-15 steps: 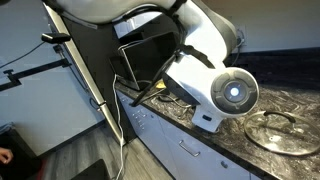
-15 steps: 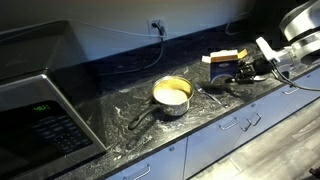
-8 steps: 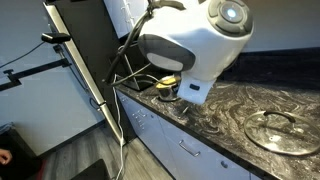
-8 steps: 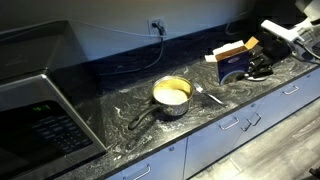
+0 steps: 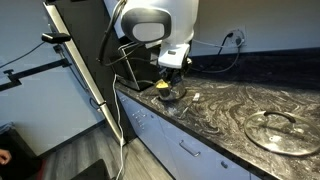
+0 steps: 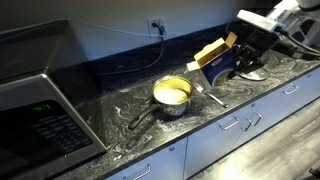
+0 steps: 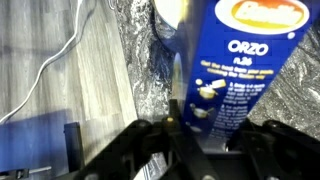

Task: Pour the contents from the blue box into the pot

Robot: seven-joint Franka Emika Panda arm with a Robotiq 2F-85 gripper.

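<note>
My gripper (image 6: 240,55) is shut on the blue box (image 6: 216,62), a dark blue orzo carton with yellow top flaps. I hold it tilted above the counter, flaps pointing toward the pot (image 6: 172,95). The pot is a small silvery pan showing yellow inside, with a dark handle, standing left of the box. In the wrist view the box (image 7: 238,60) fills the space between my fingers (image 7: 205,135), and the pot's rim (image 7: 168,15) shows at the top. In an exterior view my arm hides the box and only part of the pot (image 5: 166,91) shows.
A glass lid with knob (image 5: 275,128) lies on the dark marbled counter (image 6: 120,105). A fork (image 6: 210,96) lies right of the pot. A microwave (image 6: 40,95) stands at the counter's end. A cable runs to a wall outlet (image 6: 156,25).
My gripper has lifted the blue box off the counter, carried it toward the pot and tilted it. The arm has swung across an exterior view.
</note>
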